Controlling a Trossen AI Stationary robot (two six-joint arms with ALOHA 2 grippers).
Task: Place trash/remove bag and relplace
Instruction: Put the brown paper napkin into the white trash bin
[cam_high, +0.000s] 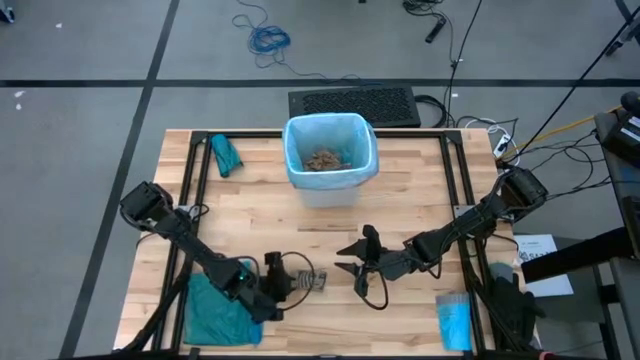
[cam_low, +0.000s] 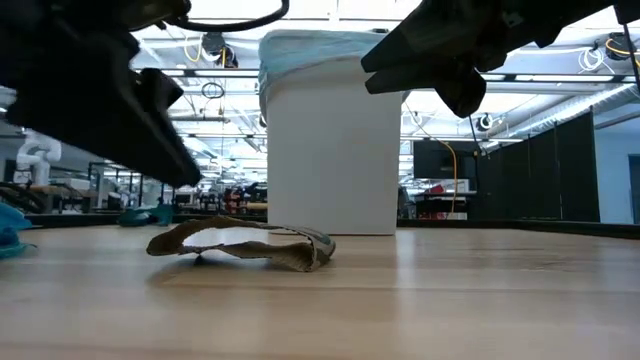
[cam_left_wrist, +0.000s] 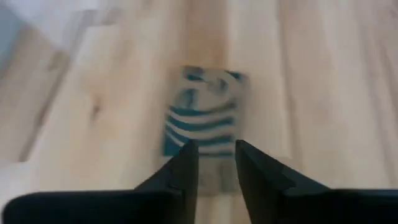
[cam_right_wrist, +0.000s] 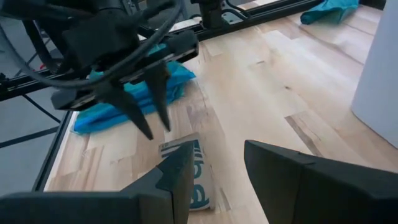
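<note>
The white bin (cam_high: 330, 185) stands at the table's far middle, lined with the pale blue bag (cam_high: 300, 135), whose rim folds over the bin's top edge. Brown paper scraps of trash (cam_high: 326, 160) lie inside it. A flattened wrapper with blue stripes (cam_left_wrist: 205, 121) lies flat on the wood near the front, also visible as the wrapper (cam_low: 245, 245) in the low view. My left gripper (cam_right_wrist: 155, 130) points slantwise down just above the wrapper's near-left end, fingers a little apart, nothing between them. My right gripper (cam_right_wrist: 217, 168) hovers open to the wrapper's right, well above the table.
A crumpled teal bag (cam_high: 220, 315) lies at the near left under my left arm, and another teal bundle (cam_high: 226, 155) lies at the far left. A small blue packet (cam_high: 455, 322) lies near right. Black frame rails (cam_high: 195, 190) run along both table sides.
</note>
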